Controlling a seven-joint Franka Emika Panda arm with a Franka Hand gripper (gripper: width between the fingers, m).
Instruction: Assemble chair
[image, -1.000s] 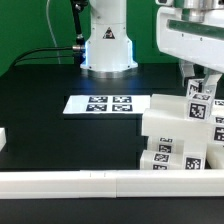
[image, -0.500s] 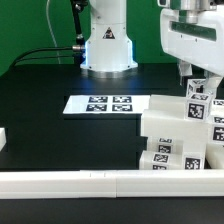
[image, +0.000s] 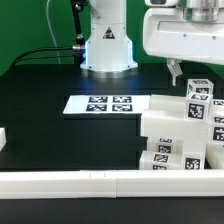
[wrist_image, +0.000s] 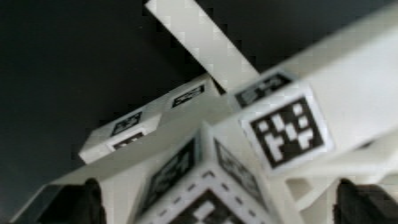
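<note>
Evidently much of the chair (image: 180, 130) is already put together: white tagged slabs and blocks are seen stacked as one cluster at the exterior view's right, close against the long white rail (image: 100, 180), with one tagged piece standing upright on top, though how many parts are left to fit cannot be told. The gripper (image: 176, 72) is held just above that cluster with its jaws spread wide and nothing gripped, and the marker board (image: 106, 104) is seen lying flat on the black table (image: 50, 120), its right end reaching right up to the build
</note>
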